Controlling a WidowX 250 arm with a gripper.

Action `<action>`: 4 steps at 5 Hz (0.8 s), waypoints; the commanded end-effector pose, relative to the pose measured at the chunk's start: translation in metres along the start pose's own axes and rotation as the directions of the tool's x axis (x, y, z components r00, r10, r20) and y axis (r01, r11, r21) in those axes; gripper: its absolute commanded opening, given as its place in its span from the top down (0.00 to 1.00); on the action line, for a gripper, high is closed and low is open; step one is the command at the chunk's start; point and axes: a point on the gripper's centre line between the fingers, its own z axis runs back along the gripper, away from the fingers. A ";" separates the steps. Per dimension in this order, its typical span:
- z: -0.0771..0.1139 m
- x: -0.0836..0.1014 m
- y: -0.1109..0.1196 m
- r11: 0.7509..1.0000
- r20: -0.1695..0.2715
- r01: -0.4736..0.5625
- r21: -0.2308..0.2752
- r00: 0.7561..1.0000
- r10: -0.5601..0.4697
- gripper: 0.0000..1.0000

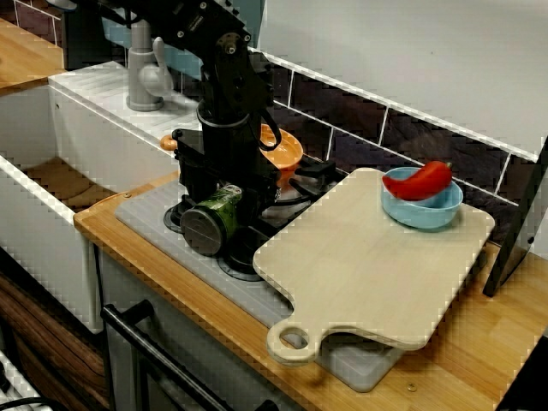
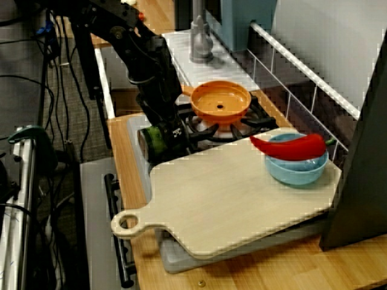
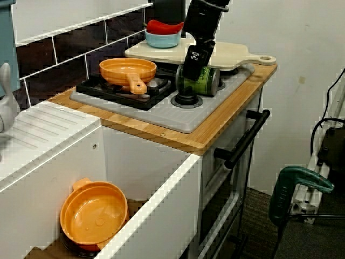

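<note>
toy kitchen, wooden counter (image 1: 479,342) with a dark tile wall (image 1: 342,120) behind it. grey stove top (image 1: 154,218) is set into the counter, with black burner grates at the far side.

gripper (image 1: 224,190) is down over the near left part of the stove top. its black fingers straddle a green can (image 1: 205,227) and look clamped on it. can lies on its side with its dark round end facing near-left in the front view. it sits low over a round knob on the stove top, but contact underneath can't be made out. the sink-side view shows the same can (image 3: 204,81) just below the gripper (image 3: 193,63), near the stove's front edge.

orange pan (image 1: 287,150) sits on the far burner, just behind the arm, apart from the can.

right of the can, a pale wooden cutting board (image 1: 360,257) lies over the right part of the stove top, its handle loop toward the near edge. light blue bowl (image 1: 424,210) stands on the board's far right corner, with a red pepper (image 1: 424,180) lying across its rim.

left of the stove is a white sink (image 1: 51,171) with a grey faucet (image 1: 145,73). orange bowl (image 3: 94,213) sits inside the sink. black oven handle (image 3: 245,137) is below the counter front.
</note>
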 end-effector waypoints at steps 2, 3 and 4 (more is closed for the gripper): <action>0.012 0.016 0.003 0.999 0.038 0.013 -0.040 0.999 -0.012 1.00; 0.017 0.018 0.005 0.999 0.040 0.011 -0.046 0.999 -0.010 1.00; 0.032 0.024 0.008 0.998 0.047 -0.001 -0.069 0.999 0.004 1.00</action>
